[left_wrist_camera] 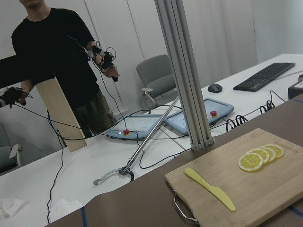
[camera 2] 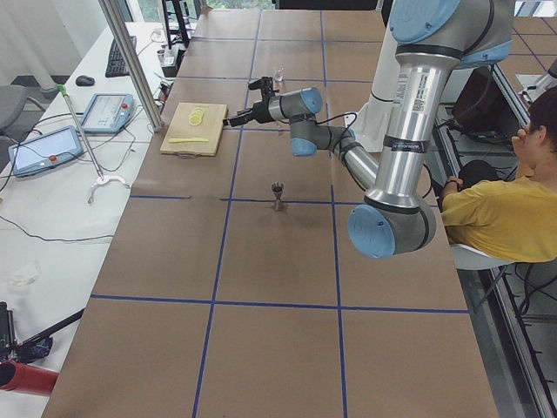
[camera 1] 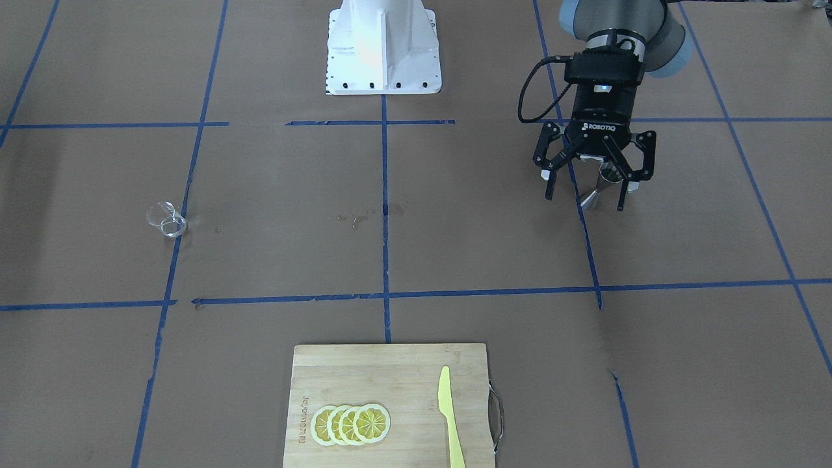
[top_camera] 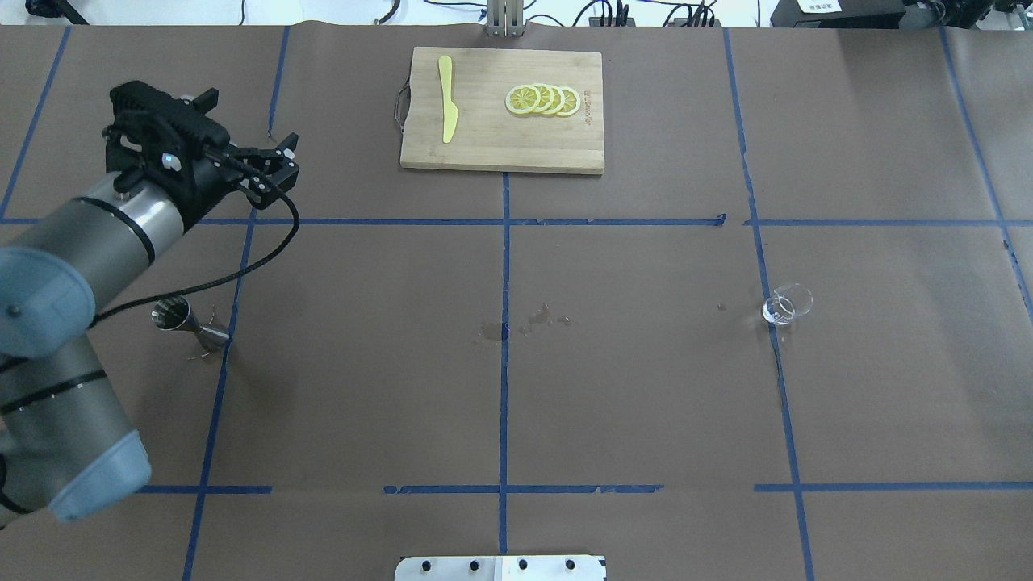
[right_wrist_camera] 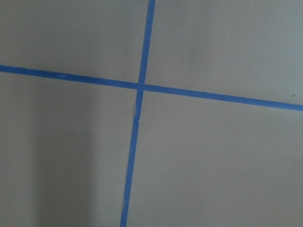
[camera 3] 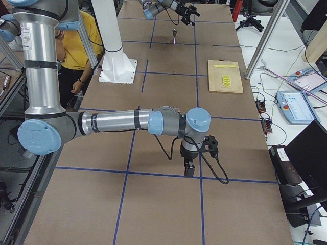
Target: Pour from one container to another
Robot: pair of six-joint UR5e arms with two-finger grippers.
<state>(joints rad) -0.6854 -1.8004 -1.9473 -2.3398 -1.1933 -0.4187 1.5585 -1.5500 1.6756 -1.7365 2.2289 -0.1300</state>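
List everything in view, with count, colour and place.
glass cup: one, clear, table's right half
jigger: one, shiny steel, standing on the left half
cutting board: one, wooden, far edge, centre
lemon slices: four, yellow, overlapping on the board
knife: one, yellow, on the board
wet spots: a few, dark, table centre
tape lines: blue, grid across the brown table
person in yellow: one, seated behind the robot
person in black: one, standing beyond the table
left gripper: black, open, empty, raised over the left half
right gripper: black, raised over the table's right end
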